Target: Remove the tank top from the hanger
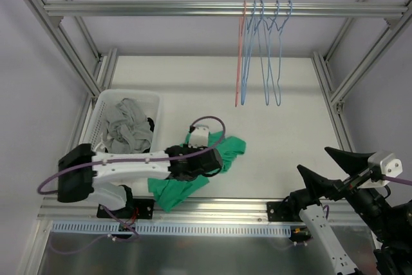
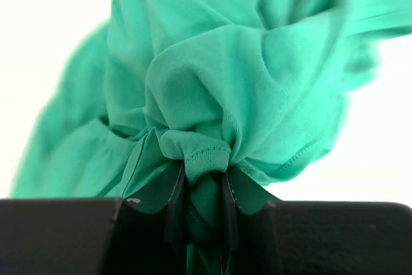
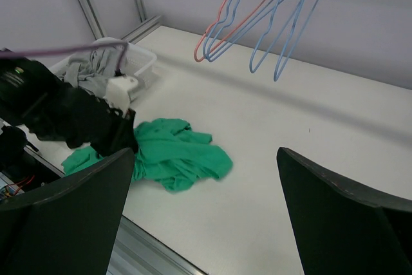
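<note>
A green tank top (image 1: 193,172) lies crumpled on the white table near the front left, off any hanger. My left gripper (image 1: 215,159) is shut on a bunch of its fabric; in the left wrist view the cloth (image 2: 212,94) is pinched between the black fingers (image 2: 174,201). The top also shows in the right wrist view (image 3: 177,152). My right gripper (image 1: 325,165) is open and empty at the front right, far from the cloth. Several wire hangers (image 1: 264,56), one red and the others blue, hang bare from the top rail.
A white basket (image 1: 103,111) at the left holds grey clothes (image 1: 129,127). Aluminium frame posts stand at the table's sides. A purple cable loops over the left wrist (image 1: 207,120).
</note>
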Motion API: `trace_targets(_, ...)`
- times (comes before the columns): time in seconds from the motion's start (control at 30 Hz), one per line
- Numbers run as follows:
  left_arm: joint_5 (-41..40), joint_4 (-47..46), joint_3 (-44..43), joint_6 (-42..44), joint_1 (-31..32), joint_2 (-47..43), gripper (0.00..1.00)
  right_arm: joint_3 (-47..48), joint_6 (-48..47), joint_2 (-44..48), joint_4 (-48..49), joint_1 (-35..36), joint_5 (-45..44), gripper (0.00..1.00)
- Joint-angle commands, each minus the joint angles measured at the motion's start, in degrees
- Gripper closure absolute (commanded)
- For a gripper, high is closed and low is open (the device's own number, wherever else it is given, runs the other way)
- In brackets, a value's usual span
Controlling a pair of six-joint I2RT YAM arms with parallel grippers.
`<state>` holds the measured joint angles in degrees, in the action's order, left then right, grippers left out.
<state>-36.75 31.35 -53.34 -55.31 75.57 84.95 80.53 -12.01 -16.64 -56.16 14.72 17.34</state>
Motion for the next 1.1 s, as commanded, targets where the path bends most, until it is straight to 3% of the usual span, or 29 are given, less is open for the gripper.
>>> trace_targets(0.0, -8.8, 6.1, -1.9, -4.1, -2.8, -13.0, 1.0, -0.6, 1.4, 1.4, 3.5, -0.2, -0.1, 0.01)
trace_targets(0.2, -10.5, 10.2, -10.5, 4.5, -12.5, -23.4, 1.0, -0.1, 1.2, 1.9, 4.3, -0.3, -0.6, 0.01)
trace_targets(0.4, -13.5, 11.5, -26.0, 18.5, -20.8, -24.3, 1.0, 0.2, 0.8, 1.7, 5.0, -0.3, -1.0, 0.01)
trace_targets(0.53, -7.1, 12.5, -38.2, 25.6, -33.7, -21.8, 1.0, -0.5, 0.9, 1.7, 5.5, -0.3, -0.5, 0.0)
trace_targets(0.63, -3.0, 13.4, -41.8, 28.8, -42.5, -20.6, 1.0, -0.9, 0.4, 1.9, 5.4, -0.2, -0.7, 0.0)
trace_targets(0.7, 0.3, 13.5, -40.2, 29.4, -49.9, -20.7, 1.0, -1.1, 0.4, 2.2, 5.5, -0.3, -0.6, 0.01)
trace_targets(0.83, 8.4, 13.3, -32.4, 28.2, -58.5, -23.0, 1.0, -2.0, 0.5, 2.8, 6.6, -0.2, 0.1, 0.0)
trace_targets(1.07, 9.1, 13.5, -8.8, 18.1, -58.9, -37.6, 1.0, -4.2, 1.3, 3.7, 8.4, -0.2, 0.8, 0.0)
